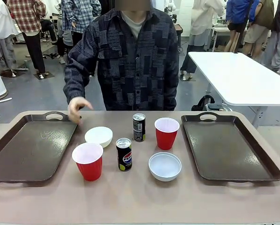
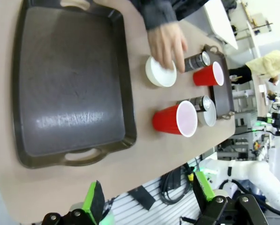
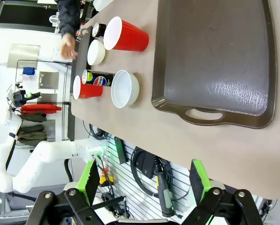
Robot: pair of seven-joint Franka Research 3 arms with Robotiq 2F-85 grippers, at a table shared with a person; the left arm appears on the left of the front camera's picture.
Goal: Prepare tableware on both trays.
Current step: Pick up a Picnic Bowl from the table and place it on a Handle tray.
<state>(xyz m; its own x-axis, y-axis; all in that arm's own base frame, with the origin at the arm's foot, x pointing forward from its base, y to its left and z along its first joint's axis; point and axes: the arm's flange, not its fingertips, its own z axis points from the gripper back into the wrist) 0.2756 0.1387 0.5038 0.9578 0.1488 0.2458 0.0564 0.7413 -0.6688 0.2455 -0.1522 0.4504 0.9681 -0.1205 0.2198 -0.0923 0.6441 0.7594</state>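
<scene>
The left gripper (image 2: 148, 194) is spread wide, its green pads (image 2: 94, 201) well apart with nothing between them and touching nothing. It hangs off the near edge of the table (image 1: 140, 201), looking down on the left tray (image 2: 69, 84). The right gripper (image 3: 144, 183) is just as wide open and empty, also off the near edge, by the right tray (image 3: 215, 56).

Both dark brown trays are bare: the left tray at the table's left end, the right tray at its right end, each with a handle slot at its far rim.

All the tableware stands on the table between them:
- The far bowl (image 1: 98, 136) sits just right of the left tray.
- The near red cup (image 1: 88, 161) stands upright just in front of it.
- The Pepsi can (image 1: 124, 154) is upright just right of that cup.
- The dark can (image 1: 139, 127) stands farther back, near the middle.
- The far red cup (image 1: 167, 133) is upright just to its right.
- The near bowl (image 1: 164, 166) lies in front of that cup, near the right tray's left rim.

The person's hand (image 1: 76, 108) hangs, fingers down, by the far right corner of the left tray, near the far bowl; I cannot tell whether it touches anything.
</scene>
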